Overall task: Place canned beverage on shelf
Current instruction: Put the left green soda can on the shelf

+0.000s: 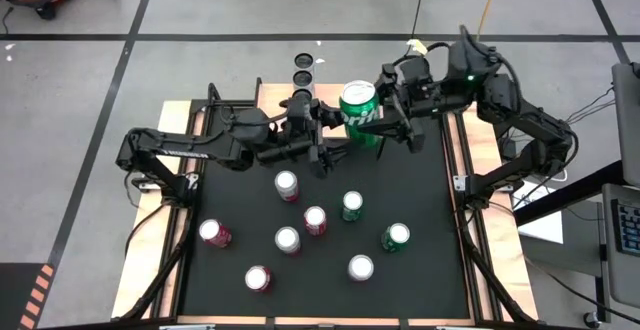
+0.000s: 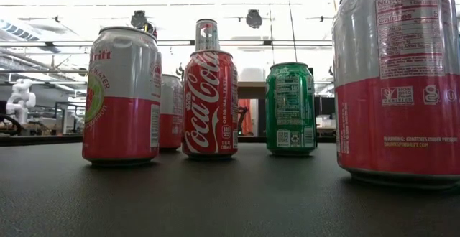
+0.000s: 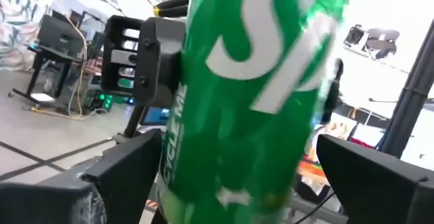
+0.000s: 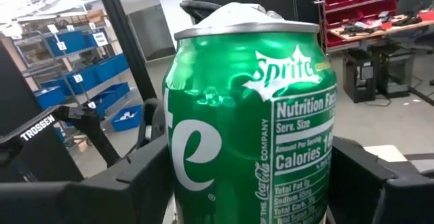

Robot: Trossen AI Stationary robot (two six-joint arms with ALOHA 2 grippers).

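Right gripper (image 1: 385,122) grasps the green Sprite can (image 1: 359,112) at mid-body, raised over the worktop's (image 1: 420,210) far edge. Left gripper (image 1: 322,135) flanks it, fingers spread, released. The can looks rigid and smooth, likely slippery and dentable; hold mid-wall, moderately. No shelf on the worktop.

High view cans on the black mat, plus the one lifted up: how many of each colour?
Green cans: 3
Red or pink cans: 4
Cans showing only a silver top: 2
Total: 9
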